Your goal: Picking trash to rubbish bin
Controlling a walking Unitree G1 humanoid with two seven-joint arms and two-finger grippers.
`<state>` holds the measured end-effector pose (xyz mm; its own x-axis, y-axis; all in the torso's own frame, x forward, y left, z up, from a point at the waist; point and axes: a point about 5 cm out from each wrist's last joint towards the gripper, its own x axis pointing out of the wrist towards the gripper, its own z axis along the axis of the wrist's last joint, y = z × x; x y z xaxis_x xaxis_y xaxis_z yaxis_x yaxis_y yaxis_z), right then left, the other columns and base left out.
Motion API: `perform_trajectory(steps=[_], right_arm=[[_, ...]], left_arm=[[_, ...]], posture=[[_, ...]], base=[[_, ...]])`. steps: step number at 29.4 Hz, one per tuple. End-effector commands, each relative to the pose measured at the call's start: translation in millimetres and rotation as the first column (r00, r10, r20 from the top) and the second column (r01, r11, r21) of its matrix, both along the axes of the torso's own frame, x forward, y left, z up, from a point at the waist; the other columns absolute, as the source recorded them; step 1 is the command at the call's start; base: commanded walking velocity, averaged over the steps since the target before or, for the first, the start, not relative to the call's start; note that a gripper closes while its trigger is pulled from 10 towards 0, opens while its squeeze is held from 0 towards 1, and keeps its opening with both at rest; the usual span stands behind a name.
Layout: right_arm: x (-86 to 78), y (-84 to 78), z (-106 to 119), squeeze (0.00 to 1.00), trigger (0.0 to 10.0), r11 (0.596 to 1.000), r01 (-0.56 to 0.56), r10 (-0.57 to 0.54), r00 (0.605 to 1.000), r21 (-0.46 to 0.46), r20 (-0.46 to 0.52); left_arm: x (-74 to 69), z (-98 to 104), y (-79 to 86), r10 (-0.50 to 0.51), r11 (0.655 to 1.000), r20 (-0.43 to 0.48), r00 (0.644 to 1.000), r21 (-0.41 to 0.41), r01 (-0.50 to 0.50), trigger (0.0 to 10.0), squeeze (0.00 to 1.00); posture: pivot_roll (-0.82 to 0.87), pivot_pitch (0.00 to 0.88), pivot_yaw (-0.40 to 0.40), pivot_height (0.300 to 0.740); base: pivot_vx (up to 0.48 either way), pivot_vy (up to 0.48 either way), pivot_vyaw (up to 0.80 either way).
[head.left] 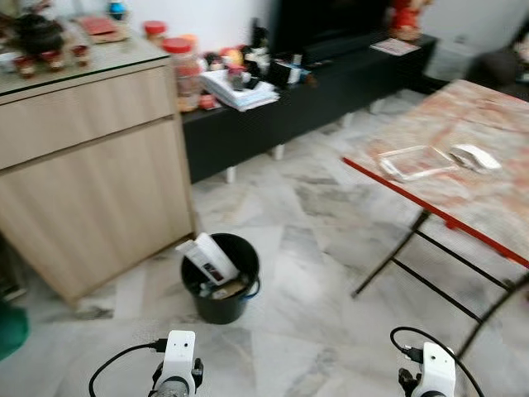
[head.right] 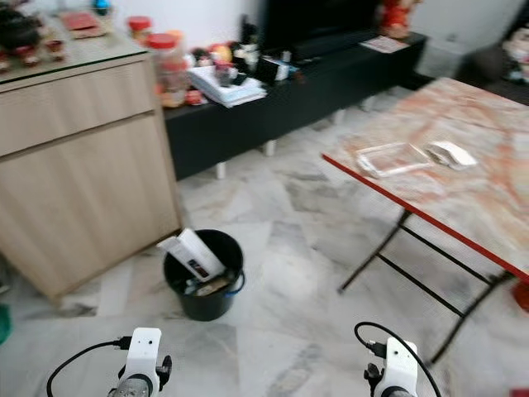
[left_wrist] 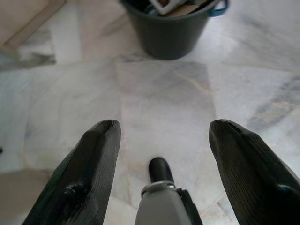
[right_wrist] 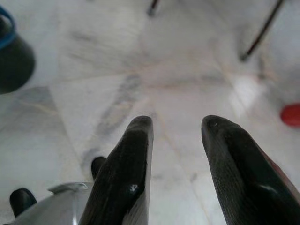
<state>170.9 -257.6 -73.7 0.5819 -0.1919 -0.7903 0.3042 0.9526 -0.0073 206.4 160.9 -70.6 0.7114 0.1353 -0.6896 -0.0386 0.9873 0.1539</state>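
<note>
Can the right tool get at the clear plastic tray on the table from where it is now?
Probably not yet. The right tool hangs open and low over bare floor, while the clear plastic tray lies up on the red-edged table, farther ahead; nothing blocks it.

Pale marble floor (head.left: 314, 248) throughout. Light wood cabinet (head.left: 91, 165) with glass top at left; low black TV bench (head.left: 331, 78) along white wall; red-edged folding table (head.left: 463, 165) at right.
</note>
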Motion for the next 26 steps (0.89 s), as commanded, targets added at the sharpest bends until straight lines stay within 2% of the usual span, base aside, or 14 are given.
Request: perform_trajectory(steps=[1, 20, 26], right_arm=[[-0.5, -3.1, 0.7, 0.0, 10.0, 1.0, 0.008, -0.008, 1.0, -0.009, -0.005], [-1.7, 0.3, -0.9, 0.0, 10.0, 1.0, 0.023, -0.023, 1.0, 0.001, -0.002], [-1.6, -1.4, -0.3, 0.0, 10.0, 0.999, 0.032, -0.032, 0.999, -0.002, 0.001]], left_arm=[[0.6, -0.3, -2.4, -0.011, 1.0, -0.011, 1.0, 0.004, 0.012, 10.0, 0.0], [-2.8, -2.0, 3.0, 0.02, 0.999, -0.026, 0.999, 0.031, -0.019, 10.0, 0.0], [-2.5, -1.8, 2.0, 0.02, 0.999, -0.025, 0.999, 0.029, -0.019, 10.0, 0.0]], posture=[[-0.07, 0.0, -0.104, 0.74], [-0.07, 0.02, -0.111, 0.74], [-0.07, 0.021, -0.113, 0.74]], base=[[0.0, 0.0, -0.78], [0.026, 0.0, -0.78], [0.249, 0.0, 0.0]])
